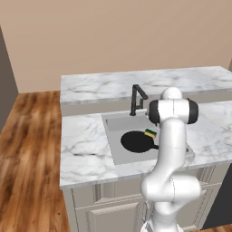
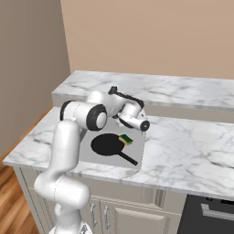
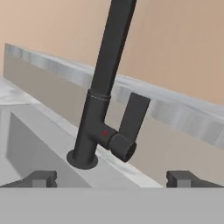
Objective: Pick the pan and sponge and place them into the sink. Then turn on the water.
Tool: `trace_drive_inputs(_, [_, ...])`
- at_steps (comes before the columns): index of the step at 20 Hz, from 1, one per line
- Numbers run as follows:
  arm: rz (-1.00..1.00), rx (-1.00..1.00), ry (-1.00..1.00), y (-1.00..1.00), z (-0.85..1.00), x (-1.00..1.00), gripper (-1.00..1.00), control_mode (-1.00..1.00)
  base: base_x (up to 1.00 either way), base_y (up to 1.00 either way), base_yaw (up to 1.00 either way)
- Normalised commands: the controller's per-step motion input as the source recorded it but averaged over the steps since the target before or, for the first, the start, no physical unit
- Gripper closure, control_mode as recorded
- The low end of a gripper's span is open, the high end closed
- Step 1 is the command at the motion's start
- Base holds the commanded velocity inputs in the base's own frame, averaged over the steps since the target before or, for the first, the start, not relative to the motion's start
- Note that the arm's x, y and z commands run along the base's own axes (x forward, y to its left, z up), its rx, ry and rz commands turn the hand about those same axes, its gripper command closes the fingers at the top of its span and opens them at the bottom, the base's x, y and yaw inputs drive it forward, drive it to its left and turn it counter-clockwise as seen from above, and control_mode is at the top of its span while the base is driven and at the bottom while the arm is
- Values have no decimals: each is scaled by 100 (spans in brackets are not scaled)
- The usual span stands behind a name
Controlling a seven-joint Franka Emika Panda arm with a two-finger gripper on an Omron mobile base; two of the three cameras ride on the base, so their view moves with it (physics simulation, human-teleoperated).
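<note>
The black pan (image 1: 136,141) lies flat in the grey sink (image 1: 115,124), with its handle pointing to the front right. Against the pan's far right rim rests the yellow-green sponge (image 1: 150,133). From the right base view the pan (image 2: 107,144) and the sponge (image 2: 126,139) lie in the basin (image 2: 137,153) just below my hand. The black faucet (image 1: 137,99) stands at the sink's back edge, and no stream shows under it. My gripper (image 3: 112,178) is open and faces the faucet (image 3: 103,118) and its side lever (image 3: 133,116) from close by, with nothing between the fingertips.
White marble counter (image 1: 84,145) surrounds the sink, with a raised marble ledge (image 1: 136,84) behind the faucet. Cabinets sit below the counter, wooden floor (image 1: 27,158) lies to the left, and a dark appliance (image 2: 205,215) stands at the lower right.
</note>
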Motion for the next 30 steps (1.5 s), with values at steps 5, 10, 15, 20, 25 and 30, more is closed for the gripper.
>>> trace_drive_inputs(5, [0, 15, 0, 0, 5, 45, -100, -100, 0, 0, 0])
trace_drive_inputs(10, [0, 16, 0, 0, 0, 42, -100, -100, 0, 0, 0])
trace_drive_inputs(15, [0, 13, 0, 0, 0, 30, -100, -100, 0, 0, 0])
trace_drive_inputs(20, [0, 10, 0, 5, 1, 19, -100, -100, 0, 0, 0])
trace_drive_inputs(25, [0, 7, 0, 20, 1, 17, -100, -100, 0, 0, 0])
trace_drive_inputs(30, [0, 7, 0, 11, 5, 27, -100, -100, 0, 0, 0])
